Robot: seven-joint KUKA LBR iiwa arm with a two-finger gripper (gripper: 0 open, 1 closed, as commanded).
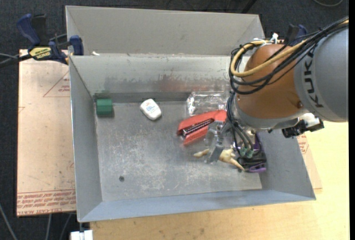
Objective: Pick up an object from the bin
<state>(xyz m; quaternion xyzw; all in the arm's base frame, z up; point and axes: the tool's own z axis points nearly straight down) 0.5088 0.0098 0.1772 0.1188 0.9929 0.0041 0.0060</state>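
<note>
Low at the right of the bin (89, 139), the tool (215, 147) sits between a red flat object (195, 126) and a tan-and-purple heap (247, 160), likely lined up for a grab, though its opening cannot be told.

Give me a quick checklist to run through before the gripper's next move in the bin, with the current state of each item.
1. Gripper down among the things: ok. The gripper is low in the bin, right front, beside the red and black tool.
2. Something held: cannot tell.
3. Target standing alone: not ok. The tool, a tan piece and a purple thing crowd the gripper.
4. Green block and white oval thing out of the way: ok, far left.
5. Crinkled wrapper clear of the arm: cannot tell.
</note>
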